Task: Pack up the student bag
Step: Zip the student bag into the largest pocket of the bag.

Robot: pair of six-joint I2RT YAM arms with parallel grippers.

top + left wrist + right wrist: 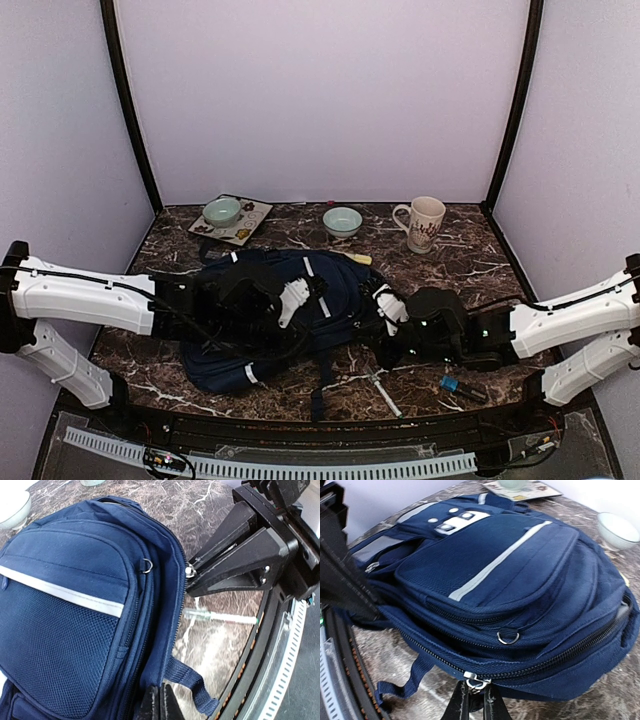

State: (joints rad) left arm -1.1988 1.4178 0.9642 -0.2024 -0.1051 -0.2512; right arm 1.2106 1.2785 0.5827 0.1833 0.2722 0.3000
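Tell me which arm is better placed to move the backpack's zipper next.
Right. The right gripper is shut on the zipper pull of the backpack. The left gripper is shut at the bag's edge, away from the pull, so it probably serves better to steady the bag.

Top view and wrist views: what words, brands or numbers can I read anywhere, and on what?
No text can be read.
mug: dark marks on its side, too small to read.
tray: small pictures, blurred.
student bag: white patch blurred; no lettering shows.
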